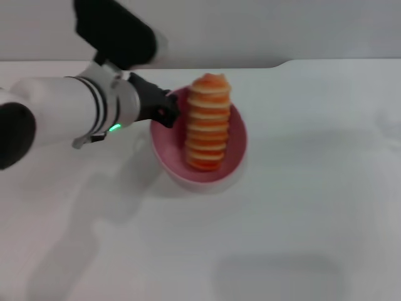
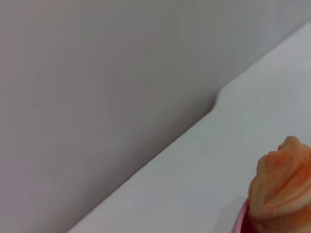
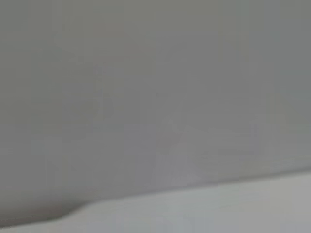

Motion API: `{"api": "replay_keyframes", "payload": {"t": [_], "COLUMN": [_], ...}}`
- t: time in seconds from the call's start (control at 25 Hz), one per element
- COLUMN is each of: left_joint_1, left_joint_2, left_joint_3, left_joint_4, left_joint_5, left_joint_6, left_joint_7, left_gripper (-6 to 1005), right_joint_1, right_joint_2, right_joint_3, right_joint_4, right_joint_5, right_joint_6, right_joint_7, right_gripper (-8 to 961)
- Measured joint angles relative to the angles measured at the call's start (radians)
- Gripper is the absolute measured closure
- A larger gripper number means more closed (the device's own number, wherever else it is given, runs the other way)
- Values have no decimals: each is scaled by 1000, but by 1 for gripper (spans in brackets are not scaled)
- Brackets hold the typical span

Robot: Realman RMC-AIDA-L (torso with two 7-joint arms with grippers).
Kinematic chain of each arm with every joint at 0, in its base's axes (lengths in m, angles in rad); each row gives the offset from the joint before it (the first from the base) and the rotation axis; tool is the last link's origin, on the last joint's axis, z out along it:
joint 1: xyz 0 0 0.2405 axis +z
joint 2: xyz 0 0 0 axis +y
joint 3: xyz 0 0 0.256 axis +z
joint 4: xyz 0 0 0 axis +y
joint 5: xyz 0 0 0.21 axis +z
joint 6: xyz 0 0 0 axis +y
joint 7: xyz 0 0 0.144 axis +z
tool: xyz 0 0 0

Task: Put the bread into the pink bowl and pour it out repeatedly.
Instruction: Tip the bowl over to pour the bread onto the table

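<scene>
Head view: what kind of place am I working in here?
Probably a bare lab or test bench: a plain white table against a blank grey wall, with only a toy bread in a pink bowl, left claw at its rim.

A white table meets a grey wall.

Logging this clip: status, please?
Left gripper at pink bowl rim, left side. Bread lies in bowl, far end past rim. Right arm out of view. Nothing in the way.
</scene>
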Motion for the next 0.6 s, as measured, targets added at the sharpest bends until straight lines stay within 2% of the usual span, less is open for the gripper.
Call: {"api": "replay_keyframes", "payload": {"t": [0.2,0.6], "left_joint_1": [-9,-18], "left_joint_2": [-1,-8], "left_joint_3": [80,260], "left_joint_4": [59,172], "left_joint_5": [127,483], "left_joint_6": [-11,-47], "left_joint_7": [54,68], "left_gripper": [949,950], "right_joint_1": [-25,-6], "right_joint_2": [0,-2], "right_joint_3": [12,-14], "right_joint_4": [46,112], "right_joint_5": [5,16], "right_joint_6": [1,-4], "right_joint_7": [-6,-9], "right_gripper": [213,212]}}
